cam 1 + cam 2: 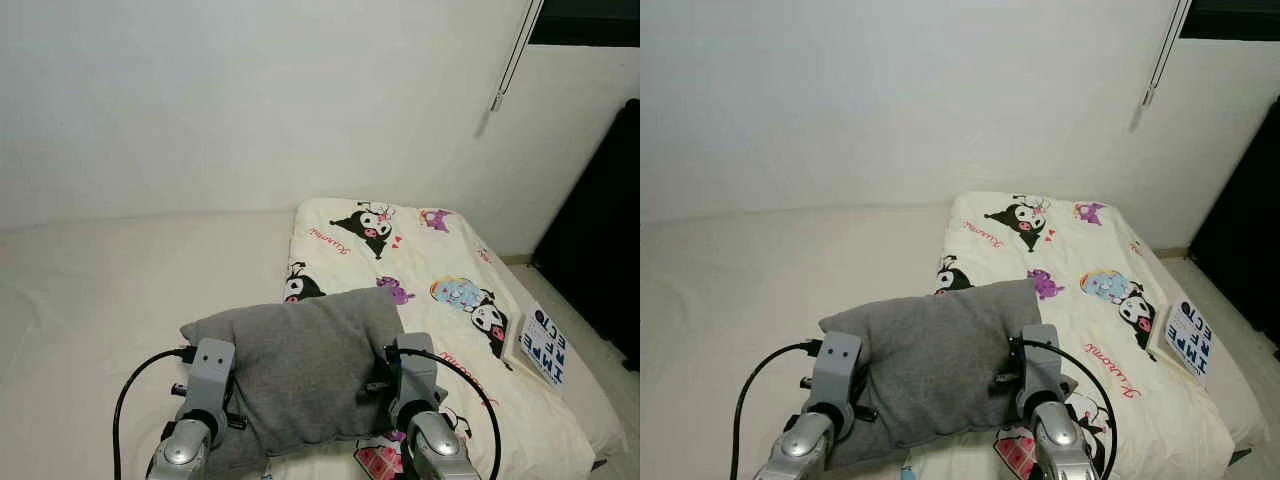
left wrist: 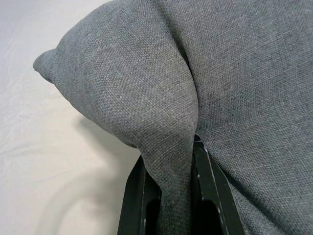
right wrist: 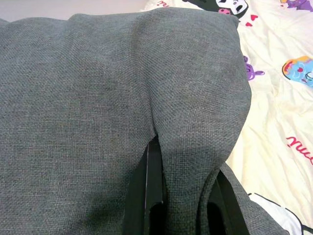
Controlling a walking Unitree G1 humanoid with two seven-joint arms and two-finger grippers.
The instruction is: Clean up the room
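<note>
Grey pillow held up in both grippers above the bed

Nearest to the robot's head are its two silver arms, with the grey pillow (image 1: 300, 370) slung between them. Left gripper (image 2: 168, 196) has its black fingers pinched on a fold of fabric at the pillow's left edge; the cloth bunches up between them. Right gripper (image 3: 178, 196) does the same on the right edge, fingers clamped on a ridge of fabric. A black cable loops off each wrist.

Pillow sits low in front of the robot, over the near part of the bed, partly above the cartoon blanket (image 1: 420, 270), which is spread on the bed's right half. Cream sheet (image 1: 120, 300) covers the left half. A box with printed letters (image 1: 545, 348) lies at the blanket's right edge, well apart from the pillow.

Handling, as a judgement: soft, light, squashy, sags in the middle, nothing fragile. The coarse woven cover looks grippy and unlikely to slip. Edge folds or corners are the best hold, since the bulk is too thick for the fingers.

Textures: pillow is heather-grey weave, rounded corners, plump. Blanket is smooth cream cloth with black, purple and blue cartoon prints, slightly rumpled. Plain white wall (image 1: 250, 100) behind.
</note>
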